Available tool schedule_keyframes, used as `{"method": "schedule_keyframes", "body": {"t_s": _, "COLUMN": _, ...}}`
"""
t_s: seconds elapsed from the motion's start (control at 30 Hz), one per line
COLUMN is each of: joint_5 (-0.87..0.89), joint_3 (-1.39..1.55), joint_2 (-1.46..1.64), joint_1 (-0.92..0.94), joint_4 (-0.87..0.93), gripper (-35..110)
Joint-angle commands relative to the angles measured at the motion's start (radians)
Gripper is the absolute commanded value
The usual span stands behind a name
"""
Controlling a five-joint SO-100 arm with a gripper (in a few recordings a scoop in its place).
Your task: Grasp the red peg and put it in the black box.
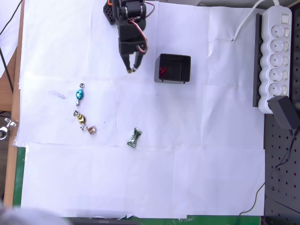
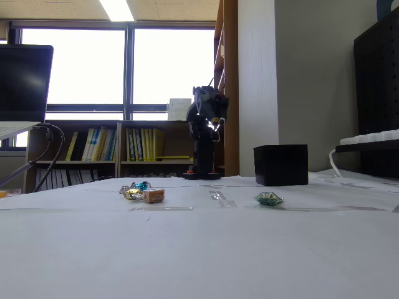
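One red peg [image 1: 162, 71] lies inside the black box [image 1: 173, 68], against the box's left inner wall as the overhead view shows it; it looks like a small red mark on the dark floor, and its exact shape is hard to make out. In the fixed view the box [image 2: 280, 165] stands on the white paper with its walls upright, and nothing of its inside can be seen from that low angle.

Just left of the box in the overhead view hangs the gripper [image 1: 131, 69], its two fingers pointing down the picture and pressed close together with nothing between them, apart from the box. The black arm [image 2: 204, 134] rises behind it.

Further from the box, below and to the left in the overhead view, a green-wrapped candy [image 1: 134, 138] lies alone. Well left of the box are three more sweets: a blue one [image 1: 79, 95], a gold one [image 1: 80, 117] and a light brown one [image 1: 92, 130], the last two nearly touching. Right of the box, at the paper's edge, sits a white power strip [image 1: 277, 56].
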Motion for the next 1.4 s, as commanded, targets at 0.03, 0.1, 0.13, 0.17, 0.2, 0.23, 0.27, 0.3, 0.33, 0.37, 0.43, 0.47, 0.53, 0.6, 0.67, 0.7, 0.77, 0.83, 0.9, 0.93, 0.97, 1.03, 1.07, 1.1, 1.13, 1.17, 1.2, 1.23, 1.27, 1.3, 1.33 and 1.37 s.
{"method": "schedule_keyframes", "body": {"t_s": 0.03, "joint_5": -0.009, "joint_3": -0.144, "joint_2": -0.189, "joint_1": 0.035, "joint_4": 0.006, "gripper": 0}}
{"method": "schedule_keyframes", "body": {"t_s": 0.1, "joint_5": 0.029, "joint_3": -0.206, "joint_2": -0.232, "joint_1": 0.046, "joint_4": 0.011, "gripper": 0}}
{"method": "schedule_keyframes", "body": {"t_s": 0.13, "joint_5": 0.051, "joint_3": -0.230, "joint_2": -0.249, "joint_1": 0.049, "joint_4": 0.015, "gripper": 0}}
{"method": "schedule_keyframes", "body": {"t_s": 0.17, "joint_5": 0.072, "joint_3": -0.255, "joint_2": -0.270, "joint_1": 0.051, "joint_4": 0.028, "gripper": 0}}
{"method": "schedule_keyframes", "body": {"t_s": 0.2, "joint_5": 0.080, "joint_3": -0.278, "joint_2": -0.296, "joint_1": 0.051, "joint_4": 0.054, "gripper": 0}}
{"method": "schedule_keyframes", "body": {"t_s": 0.23, "joint_5": 0.084, "joint_3": -0.298, "joint_2": -0.324, "joint_1": 0.051, "joint_4": 0.098, "gripper": 0}}
{"method": "schedule_keyframes", "body": {"t_s": 0.27, "joint_5": 0.095, "joint_3": -0.305, "joint_2": -0.345, "joint_1": 0.051, "joint_4": 0.149, "gripper": 0}}
{"method": "schedule_keyframes", "body": {"t_s": 0.3, "joint_5": 0.126, "joint_3": -0.313, "joint_2": -0.356, "joint_1": 0.046, "joint_4": 0.184, "gripper": 0}}
{"method": "schedule_keyframes", "body": {"t_s": 0.33, "joint_5": 0.166, "joint_3": -0.321, "joint_2": -0.364, "joint_1": 0.038, "joint_4": 0.209, "gripper": 0}}
{"method": "schedule_keyframes", "body": {"t_s": 0.37, "joint_5": 0.196, "joint_3": -0.327, "joint_2": -0.370, "joint_1": 0.032, "joint_4": 0.245, "gripper": 0}}
{"method": "schedule_keyframes", "body": {"t_s": 0.43, "joint_5": 0.206, "joint_3": -0.339, "joint_2": -0.394, "joint_1": 0.029, "joint_4": 0.341, "gripper": 0}}
{"method": "schedule_keyframes", "body": {"t_s": 0.47, "joint_5": 0.224, "joint_3": -0.341, "joint_2": -0.394, "joint_1": 0.029, "joint_4": 0.362, "gripper": 0}}
{"method": "schedule_keyframes", "body": {"t_s": 0.53, "joint_5": 0.256, "joint_3": -0.359, "joint_2": -0.405, "joint_1": 0.026, "joint_4": 0.385, "gripper": 0}}
{"method": "schedule_keyframes", "body": {"t_s": 0.6, "joint_5": 0.258, "joint_3": -0.379, "joint_2": -0.422, "joint_1": 0.029, "joint_4": 0.425, "gripper": 0}}
{"method": "schedule_keyframes", "body": {"t_s": 0.67, "joint_5": 0.270, "joint_3": -0.396, "joint_2": -0.437, "joint_1": 0.020, "joint_4": 0.462, "gripper": 0}}
{"method": "schedule_keyframes", "body": {"t_s": 0.7, "joint_5": 0.276, "joint_3": -0.402, "joint_2": -0.451, "joint_1": 0.014, "joint_4": 0.483, "gripper": 0}}
{"method": "schedule_keyframes", "body": {"t_s": 0.77, "joint_5": 0.295, "joint_3": -0.408, "joint_2": -0.460, "joint_1": 0.000, "joint_4": 0.525, "gripper": 0}}
{"method": "schedule_keyframes", "body": {"t_s": 0.83, "joint_5": 0.308, "joint_3": -0.416, "joint_2": -0.462, "joint_1": -0.005, "joint_4": 0.551, "gripper": 0}}
{"method": "schedule_keyframes", "body": {"t_s": 0.9, "joint_5": 0.318, "joint_3": -0.428, "joint_2": -0.462, "joint_1": -0.002, "joint_4": 0.538, "gripper": 0}}
{"method": "schedule_keyframes", "body": {"t_s": 0.93, "joint_5": 0.308, "joint_3": -0.437, "joint_2": -0.463, "joint_1": -0.002, "joint_4": 0.531, "gripper": 0}}
{"method": "schedule_keyframes", "body": {"t_s": 0.97, "joint_5": 0.301, "joint_3": -0.448, "joint_2": -0.465, "joint_1": -0.002, "joint_4": 0.523, "gripper": 0}}
{"method": "schedule_keyframes", "body": {"t_s": 1.03, "joint_5": 0.256, "joint_3": -0.471, "joint_2": -0.477, "joint_1": 0.003, "joint_4": 0.508, "gripper": 0}}
{"method": "schedule_keyframes", "body": {"t_s": 1.07, "joint_5": 0.249, "joint_3": -0.483, "joint_2": -0.477, "joint_1": 0.005, "joint_4": 0.499, "gripper": 0}}
{"method": "schedule_keyframes", "body": {"t_s": 1.1, "joint_5": 0.249, "joint_3": -0.497, "joint_2": -0.477, "joint_1": 0.006, "joint_4": 0.483, "gripper": 0}}
{"method": "schedule_keyframes", "body": {"t_s": 1.13, "joint_5": 0.239, "joint_3": -0.518, "joint_2": -0.477, "joint_1": 0.011, "joint_4": 0.474, "gripper": 0}}
{"method": "schedule_keyframes", "body": {"t_s": 1.17, "joint_5": 0.225, "joint_3": -0.546, "joint_2": -0.477, "joint_1": 0.011, "joint_4": 0.469, "gripper": 0}}
{"method": "schedule_keyframes", "body": {"t_s": 1.2, "joint_5": 0.189, "joint_3": -0.574, "joint_2": -0.477, "joint_1": 0.029, "joint_4": 0.466, "gripper": 0}}
{"method": "schedule_keyframes", "body": {"t_s": 1.23, "joint_5": 0.127, "joint_3": -0.601, "joint_2": -0.477, "joint_1": 0.071, "joint_4": 0.466, "gripper": 0}}
{"method": "schedule_keyframes", "body": {"t_s": 1.27, "joint_5": 0.067, "joint_3": -0.629, "joint_2": -0.477, "joint_1": 0.120, "joint_4": 0.449, "gripper": 0}}
{"method": "schedule_keyframes", "body": {"t_s": 1.3, "joint_5": 0.020, "joint_3": -0.643, "joint_2": -0.485, "joint_1": 0.170, "joint_4": 0.433, "gripper": 0}}
{"method": "schedule_keyframes", "body": {"t_s": 1.33, "joint_5": -0.023, "joint_3": -0.643, "joint_2": -0.485, "joint_1": 0.225, "joint_4": 0.403, "gripper": 0}}
{"method": "schedule_keyframes", "body": {"t_s": 1.37, "joint_5": -0.031, "joint_3": -0.643, "joint_2": -0.485, "joint_1": 0.241, "joint_4": 0.397, "gripper": 0}}
